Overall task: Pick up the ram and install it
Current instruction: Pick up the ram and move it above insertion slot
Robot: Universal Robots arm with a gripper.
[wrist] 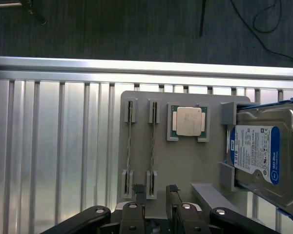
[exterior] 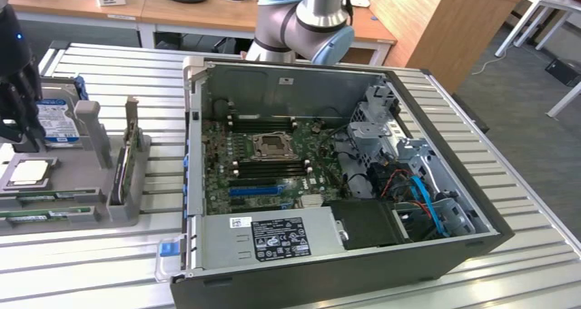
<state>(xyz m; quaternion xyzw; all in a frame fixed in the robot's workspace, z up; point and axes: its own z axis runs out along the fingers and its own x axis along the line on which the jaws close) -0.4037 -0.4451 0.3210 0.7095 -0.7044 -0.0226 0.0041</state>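
My claw (wrist: 155, 191) partly open, empty — I hover over the ram (wrist: 154, 146) in its grey tray (wrist: 185, 165), at the exterior view's left. Pick-up and install not yet done.

The ram (exterior: 50, 214) is green, its holder (wrist: 185, 165) grey, the hard drive (wrist: 256, 153) label blue and white.

On the hard drive (wrist: 263, 146), the blue-and-white label reads "WD Blue"; the capacity figure beside it appears to be "1.0TB", not certain. On the power supply (exterior: 272, 237), white and black labels, print too small to read. On the ram (exterior: 45, 215), the pale label is illegible.
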